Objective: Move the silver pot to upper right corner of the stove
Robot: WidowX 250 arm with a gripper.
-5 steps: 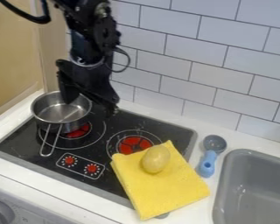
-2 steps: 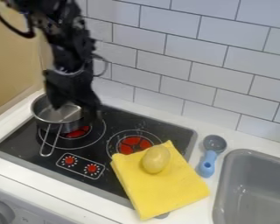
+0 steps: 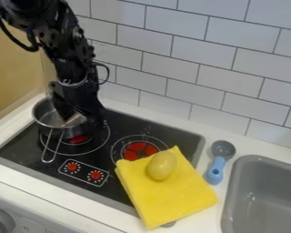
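The silver pot (image 3: pixel 44 115) stands upright at the left rear of the black stove (image 3: pixel 25 152), over the left burner, its long handle pointing toward the front. Over the pot's right side hangs my gripper (image 3: pixel 83 121), open and pointing down. One finger reaches inside the pot and the other is outside, to the right of its wall. The arm hides part of the pot's back and right rim. Whether the fingers touch the pot, I cannot tell.
A yellow cloth (image 3: pixel 175 200) with a potato-like object (image 3: pixel 162 165) on it covers the stove's right front, beside the right burner (image 3: pixel 139 150). Further right are a blue-handled scoop (image 3: pixel 215 170) and a grey sink (image 3: pixel 263 195). A tiled wall (image 3: pixel 196 86) rises behind.
My gripper has moved left and down, bringing its fingers to the two sides of the pot's right wall. The pot has stayed where it was.
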